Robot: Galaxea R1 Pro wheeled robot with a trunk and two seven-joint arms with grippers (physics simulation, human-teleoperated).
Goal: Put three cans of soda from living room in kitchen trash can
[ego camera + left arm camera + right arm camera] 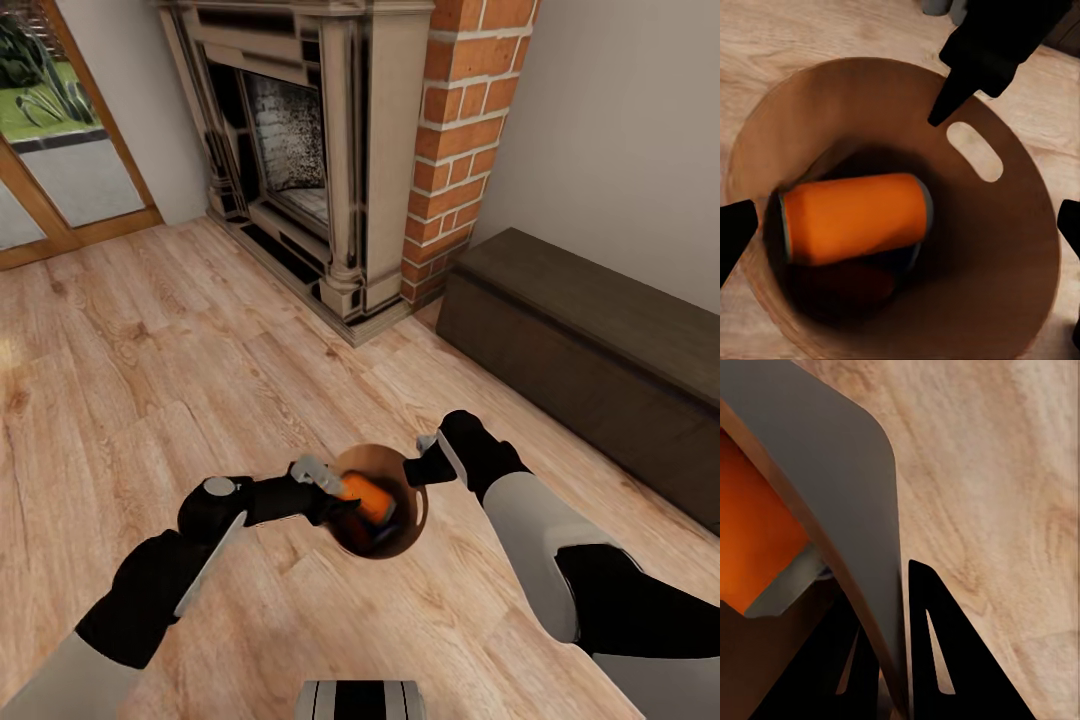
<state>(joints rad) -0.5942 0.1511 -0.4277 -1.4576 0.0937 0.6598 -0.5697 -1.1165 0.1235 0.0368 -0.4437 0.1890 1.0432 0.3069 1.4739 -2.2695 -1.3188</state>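
While both arms met over the bin on the living-room floor, the scene stood as follows.

Right claw: the right claw (424, 462) was clamped on the rim of the tash can (412, 524), at the side nearer the dark bench. In the right wrist view its two black fingers (937, 660) stood one on each side of the thin wall (847, 502), closed against it with almost no gap.

Left claw: the left claw (330, 490) hung over the mouth of the bin from the opposite side, spread wide. In the left wrist view its dark fingertips (733, 232) sat at the two edges of the picture, well apart, holding nothing and touching nothing that I could see.

Orange can: one orange can of soda (855, 217) lay on its side inside the bin, directly below the parted left claw and clear of its tips. In the head view the same can (365, 497) showed slantwise in the bin's mouth.

Other contents: beneath the orange can lay something dark, reddish and partly blue (862, 281); too shadowed to say what it was.

Tash can: round, light-brown wood, darker inside, with an oval handle slot (975, 151) cut through the wall just beside the right claw's finger. It was upright over the light wood-plank floor (150, 380); whether it rested there or was lifted I cannot tell.

Surroundings: a brick fireplace (320, 150) stood beyond, a dark low bench (590, 350) along the wall to the right, and a wood-framed glass door (60, 160) at far left.
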